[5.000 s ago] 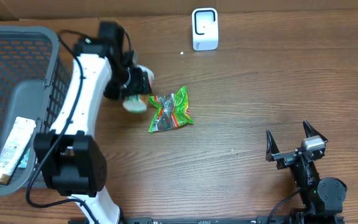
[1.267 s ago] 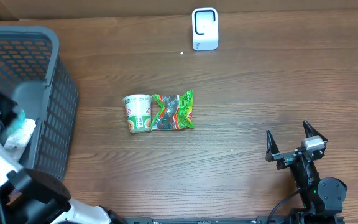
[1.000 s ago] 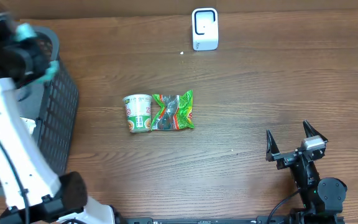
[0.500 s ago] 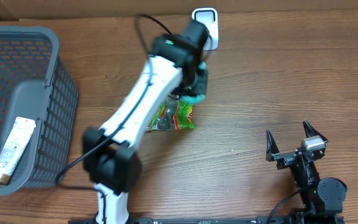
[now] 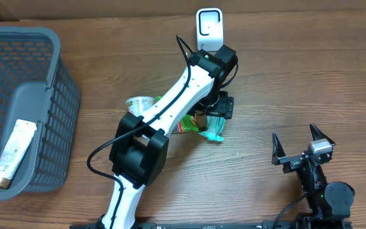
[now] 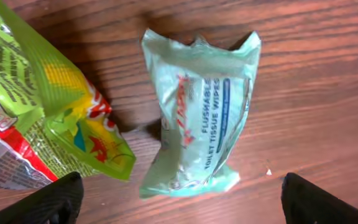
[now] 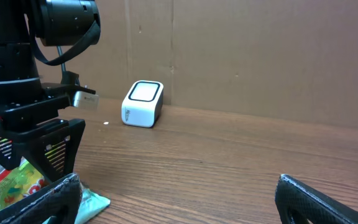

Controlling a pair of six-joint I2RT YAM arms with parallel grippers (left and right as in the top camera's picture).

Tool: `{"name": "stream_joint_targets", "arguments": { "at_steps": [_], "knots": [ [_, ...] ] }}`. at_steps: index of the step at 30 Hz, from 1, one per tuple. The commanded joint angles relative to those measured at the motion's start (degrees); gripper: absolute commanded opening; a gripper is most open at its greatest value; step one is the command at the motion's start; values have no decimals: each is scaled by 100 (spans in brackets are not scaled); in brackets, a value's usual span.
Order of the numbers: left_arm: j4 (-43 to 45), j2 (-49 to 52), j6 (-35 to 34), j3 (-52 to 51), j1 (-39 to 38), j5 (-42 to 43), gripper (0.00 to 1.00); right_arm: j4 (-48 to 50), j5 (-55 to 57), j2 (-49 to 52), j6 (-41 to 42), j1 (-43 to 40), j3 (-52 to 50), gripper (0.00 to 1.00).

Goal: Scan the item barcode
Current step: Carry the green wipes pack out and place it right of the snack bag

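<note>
A pale teal pack of toilet tissue wipes (image 6: 197, 112) lies flat on the wooden table, its printed face up, just right of a green snack bag (image 6: 42, 93). Overhead, the pack (image 5: 213, 130) pokes out below my left gripper (image 5: 216, 113), which hovers over it. In the left wrist view the left gripper (image 6: 191, 205) stands open, its black fingertips (image 6: 58, 199) wide apart on either side of the pack and not touching it. The white scanner (image 5: 210, 29) stands at the back edge. My right gripper (image 5: 302, 147) rests open at the front right, holding nothing.
A noodle cup (image 5: 140, 103) lies left of the snack bag (image 5: 184, 124). A grey basket (image 5: 18, 33) fills the left side, with a tube (image 5: 14, 152) inside. The right wrist view shows the scanner (image 7: 143, 104) and a corner of the pack (image 7: 92, 200).
My left arm has come from the basket over the snack bag to mid-table. Its jaws have opened, and the wipes pack now lies loose on the table beside the snack bag.
</note>
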Motion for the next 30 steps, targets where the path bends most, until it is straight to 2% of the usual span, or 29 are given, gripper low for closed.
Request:
{"name": "stream_joint_targets", "arguments": {
  "at_steps": [1, 5, 9, 12, 18, 21, 23, 27, 30],
  "knots": [
    [-289, -37, 413, 737, 144, 170, 92, 37, 61, -46, 37, 11, -61, 100],
    [-1161, -105, 645, 2245, 564, 127, 91, 37, 61, -46, 37, 11, -61, 100],
    [-2120, -286, 844, 4111, 1414, -33, 90, 39, 61, -46, 37, 11, -61, 100],
    [-2120, -660, 938, 4376, 2017, 2, 89, 37, 61, -46, 37, 11, -61, 100],
    [-2120, -1609, 1054, 4124, 3674, -15, 88, 37, 61, -46, 37, 11, -61, 100],
    [-2120, -2153, 1069, 3530, 4647, -190, 87, 37, 61, -46, 37, 11, -61, 100],
    [-2120, -2614, 1115, 2769, 5794, -439, 88, 37, 61, -46, 37, 11, -61, 100],
    [-2120, -2761, 1340, 1941, 7053, -470, 89, 37, 61, -46, 37, 11, -61, 100],
    [-2059, -2756, 1360, 1360, 7646, -455, 88, 37, 61, -46, 37, 11, -61, 100]
  ]
}}
